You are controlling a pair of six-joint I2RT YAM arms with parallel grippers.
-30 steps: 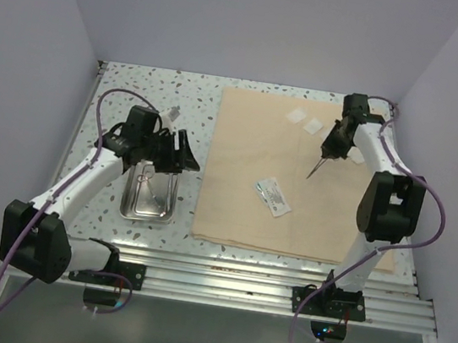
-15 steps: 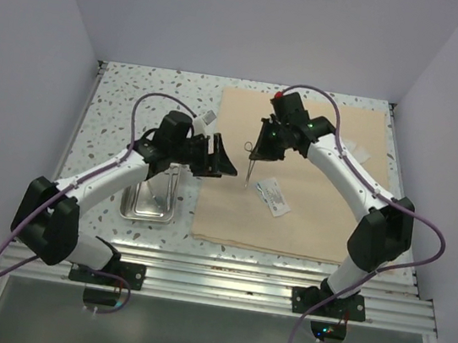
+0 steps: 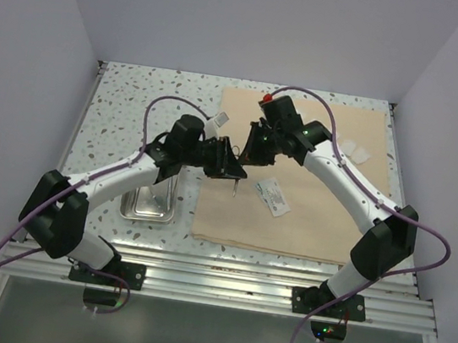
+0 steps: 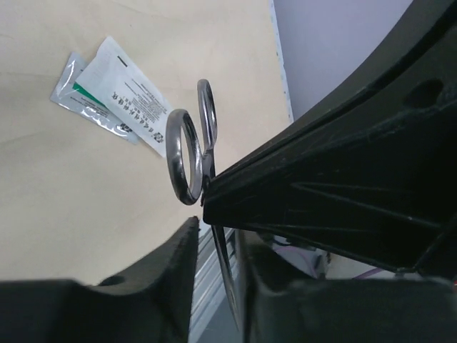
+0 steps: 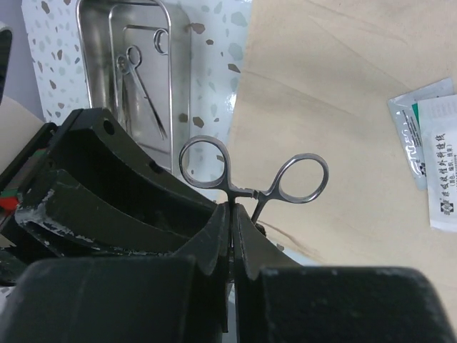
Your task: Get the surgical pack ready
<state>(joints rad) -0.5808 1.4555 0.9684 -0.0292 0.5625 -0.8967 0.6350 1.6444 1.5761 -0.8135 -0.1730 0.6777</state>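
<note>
Pinched tight in the right gripper (image 5: 232, 211) over the left edge of the cloth (image 3: 308, 217): scissors (image 5: 248, 193), blades hanging between the nearly closed jaws of the left gripper (image 3: 232, 170). On the table (image 3: 136, 103) to the left, a steel tray (image 3: 125, 206) with another instrument (image 5: 145, 89); on the cloth, a packet (image 3: 273, 195).

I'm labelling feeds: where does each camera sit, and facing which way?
Top external: above, behind; looks down on the table; left arm and right arm show.
Left wrist: on the left hand, fingers showing; faces the packet on the cloth.
Right wrist: on the right hand, fingers showing; faces the tray.
Shared: both wrist views show the ringed instrument the right hand grips.
</note>
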